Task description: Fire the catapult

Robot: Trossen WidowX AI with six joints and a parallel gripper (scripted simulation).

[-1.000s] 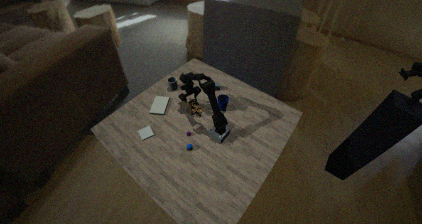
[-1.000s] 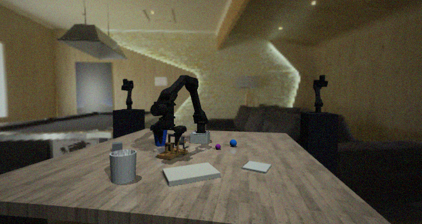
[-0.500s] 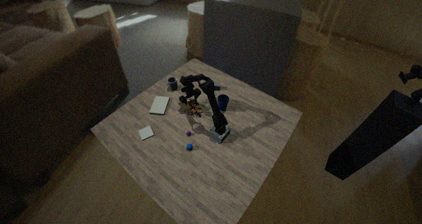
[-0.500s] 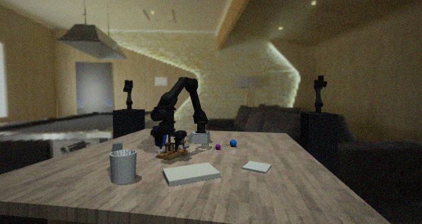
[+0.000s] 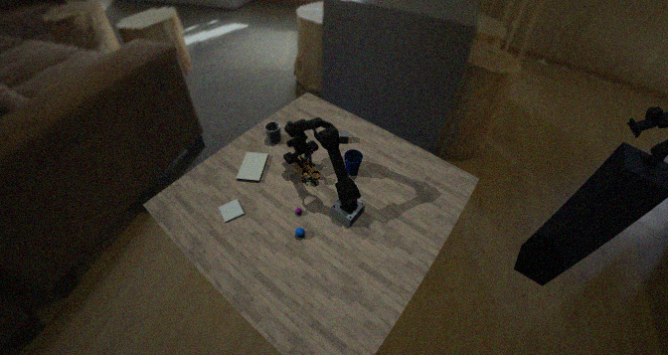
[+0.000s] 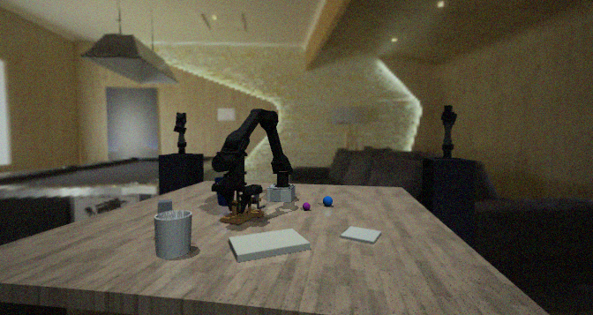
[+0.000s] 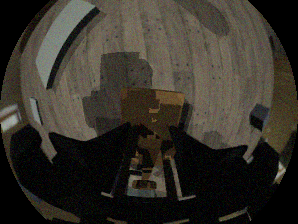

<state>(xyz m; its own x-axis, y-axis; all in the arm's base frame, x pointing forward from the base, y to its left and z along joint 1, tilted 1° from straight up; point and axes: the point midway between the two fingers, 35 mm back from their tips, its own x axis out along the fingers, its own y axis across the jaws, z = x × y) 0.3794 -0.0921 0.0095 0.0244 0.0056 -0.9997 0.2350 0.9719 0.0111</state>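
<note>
The wooden catapult (image 5: 309, 174) stands on the table between the white mug (image 5: 272, 132) and the arm's base. It also shows in the exterior view (image 6: 242, 215) and in the wrist view (image 7: 152, 129). My gripper (image 6: 243, 199) is lowered straight onto the catapult, with a finger on either side, and is shut on its frame (image 7: 149, 163). The white mug (image 6: 173, 234) stands upright at the table's near left in the exterior view. A purple ball (image 5: 298, 211) and a blue ball (image 5: 299, 233) lie loose on the table near the base. I cannot tell whether a ball sits in the catapult.
A blue cup (image 5: 353, 161) stands just behind the arm. Two flat white slabs (image 5: 252, 166) (image 5: 232, 210) lie left of the catapult. A small grey block (image 6: 164, 206) sits behind the mug. A sofa and a grey cabinet flank the table.
</note>
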